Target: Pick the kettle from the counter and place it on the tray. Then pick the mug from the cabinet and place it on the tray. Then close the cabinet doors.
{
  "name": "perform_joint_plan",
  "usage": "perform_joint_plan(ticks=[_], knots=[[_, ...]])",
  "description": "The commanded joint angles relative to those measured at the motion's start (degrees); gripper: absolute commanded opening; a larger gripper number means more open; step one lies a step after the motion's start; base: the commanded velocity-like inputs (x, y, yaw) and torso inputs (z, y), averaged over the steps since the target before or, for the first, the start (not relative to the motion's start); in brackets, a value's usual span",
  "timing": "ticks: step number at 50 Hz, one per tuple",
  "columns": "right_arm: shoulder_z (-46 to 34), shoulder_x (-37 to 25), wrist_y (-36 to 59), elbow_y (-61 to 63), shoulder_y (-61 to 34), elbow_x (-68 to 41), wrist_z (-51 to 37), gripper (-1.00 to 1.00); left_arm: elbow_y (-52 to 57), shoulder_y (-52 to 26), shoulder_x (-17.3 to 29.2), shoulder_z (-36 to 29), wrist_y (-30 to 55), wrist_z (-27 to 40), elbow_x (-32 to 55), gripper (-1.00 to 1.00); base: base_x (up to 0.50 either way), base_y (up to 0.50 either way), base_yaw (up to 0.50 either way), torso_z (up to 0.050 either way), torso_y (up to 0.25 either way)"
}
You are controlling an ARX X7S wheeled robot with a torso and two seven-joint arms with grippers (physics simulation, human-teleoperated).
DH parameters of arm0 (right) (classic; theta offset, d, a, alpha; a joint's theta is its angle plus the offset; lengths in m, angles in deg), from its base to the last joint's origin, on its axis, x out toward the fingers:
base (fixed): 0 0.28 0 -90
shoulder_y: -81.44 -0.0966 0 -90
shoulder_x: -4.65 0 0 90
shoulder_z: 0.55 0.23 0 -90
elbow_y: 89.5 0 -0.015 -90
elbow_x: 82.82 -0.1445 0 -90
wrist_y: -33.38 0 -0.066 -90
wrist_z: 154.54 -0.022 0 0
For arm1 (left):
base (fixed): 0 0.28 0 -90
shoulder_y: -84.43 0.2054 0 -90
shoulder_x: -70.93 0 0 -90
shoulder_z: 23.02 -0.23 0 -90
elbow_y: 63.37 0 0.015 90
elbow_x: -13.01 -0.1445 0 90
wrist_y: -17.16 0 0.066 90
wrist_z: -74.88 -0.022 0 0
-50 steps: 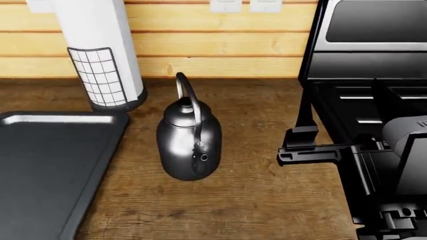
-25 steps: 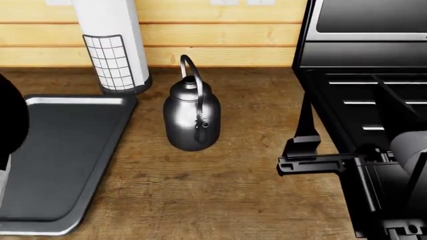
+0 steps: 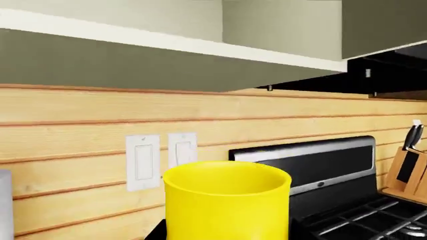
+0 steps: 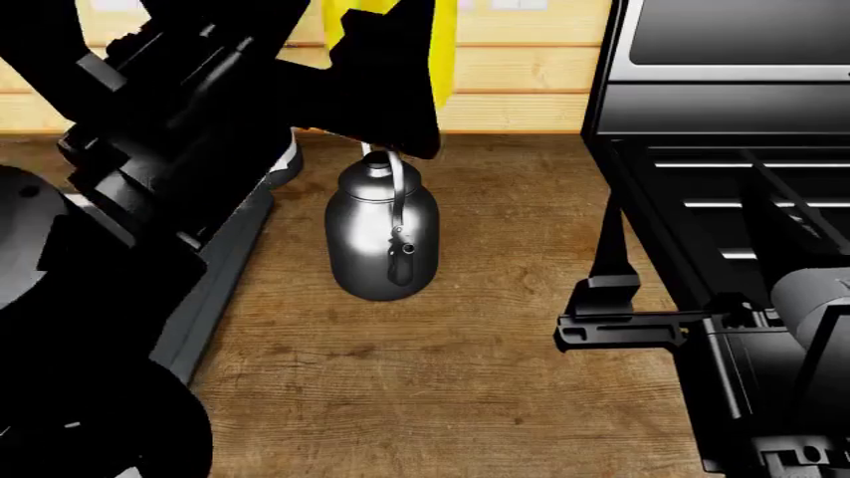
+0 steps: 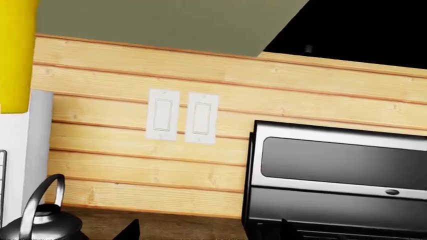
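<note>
The silver kettle [image 4: 380, 239] stands upright on the wooden counter [image 4: 452, 398], also low in the right wrist view as kettle [image 5: 40, 222]. My left gripper [image 4: 385, 70] hangs above and just behind it, shut on the yellow mug [image 4: 447, 45]. That mug [image 3: 227, 200] is low in the left wrist view between the jaws of the left gripper [image 3: 227, 235]. The tray [image 4: 237, 264] is almost wholly hidden under my left arm. My right gripper [image 4: 624, 324] is open at the stove's edge, nothing between its fingertips [image 5: 130, 232]. The cabinet doors are out of the head view.
A black stove [image 4: 743, 199] with a raised back panel [image 5: 340, 170] fills the right side. Wall switches [image 5: 180, 117] sit on the plank wall. A knife block [image 3: 408, 170] stands beyond the stove. The white roll [image 5: 30, 150] stands behind the kettle.
My left arm has swung into the head view from the left, carrying the yellow mug above the kettle, and now covers the tray and the roll holder. Kettle and right gripper stay put.
</note>
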Motion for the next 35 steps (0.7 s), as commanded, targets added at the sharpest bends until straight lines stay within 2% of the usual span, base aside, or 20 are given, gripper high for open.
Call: perform_joint_plan(ticks=[1, 6, 14, 25, 35], knots=[[-1.2, 0.1, -0.3, -0.8, 0.6, 1.8, -0.2, 1.00, 5.5, 16.5, 6.9, -3.1, -6.5, -20.5, -21.8, -1.00, 0.00, 0.10, 0.00, 0.000, 0.000], [-1.7, 0.4, 0.6, -1.0, 0.3, 2.3, -0.3, 1.00, 1.2, 17.2, 11.5, -5.7, -11.9, -25.6, -30.2, -1.00, 0.00, 0.36, 0.00, 0.000, 0.000], [-2.2, 1.1, 1.7, -0.9, -0.2, 2.5, -0.6, 1.00, -2.3, 14.3, 15.4, -6.8, -14.3, -27.5, -34.4, -1.00, 0.00, 0.50, 0.00, 0.000, 0.000], [-2.3, 1.0, 1.6, -0.8, -0.2, 2.9, -0.8, 1.00, -5.7, 13.2, 17.9, -8.5, -16.7, -28.6, -38.1, -1.00, 0.00, 0.50, 0.00, 0.000, 0.000], [-2.4, 0.6, 1.1, -0.9, 0.1, 3.1, -0.7, 1.00, -10.4, 14.6, 17.7, -12.1, -21.8, -30.5, -43.1, -1.00, 0.00, 0.50, 0.00, 0.000, 0.000]])
